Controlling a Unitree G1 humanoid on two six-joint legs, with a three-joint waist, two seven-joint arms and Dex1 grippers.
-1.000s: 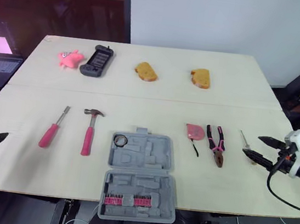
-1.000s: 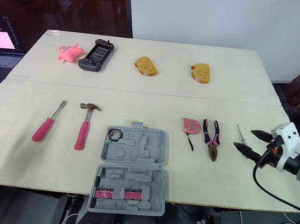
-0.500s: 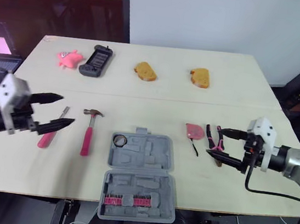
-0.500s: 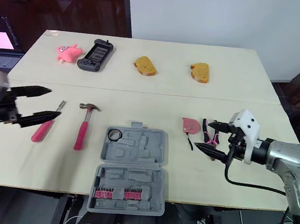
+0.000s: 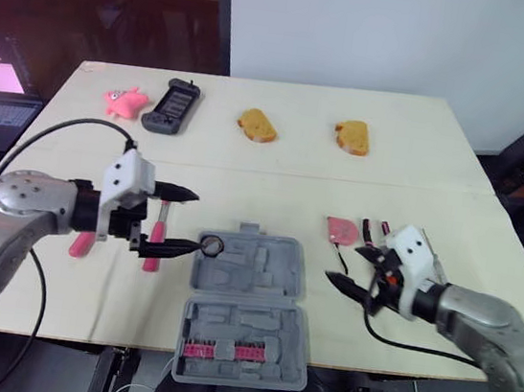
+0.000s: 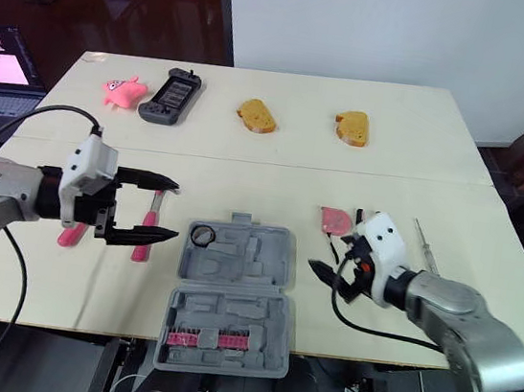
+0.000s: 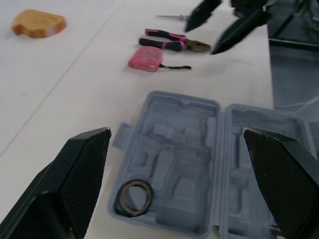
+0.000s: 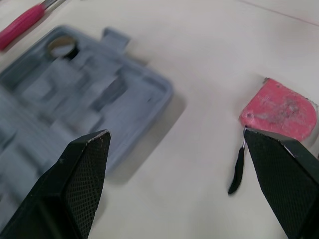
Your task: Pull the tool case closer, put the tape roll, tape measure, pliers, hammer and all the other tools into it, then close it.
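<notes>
Tool case [image 5: 272, 267] lies open at the near table edge. There's a pink bit strip [image 5: 217, 351] in its near half and the tape roll [image 5: 210, 244] in the far half's 10 o'clock corner. Left gripper [image 5: 184, 223], fingers spread, hovers at the case's 10 o'clock over the hammer [image 6: 150, 212]. Right gripper [image 5: 343, 265], spread too, sits at 2 o'clock beside tape measure [image 5: 340, 229] and pliers [image 5: 366, 229]. Half a second ago both grippers hung farther out; the case hasn't budged.
</notes>
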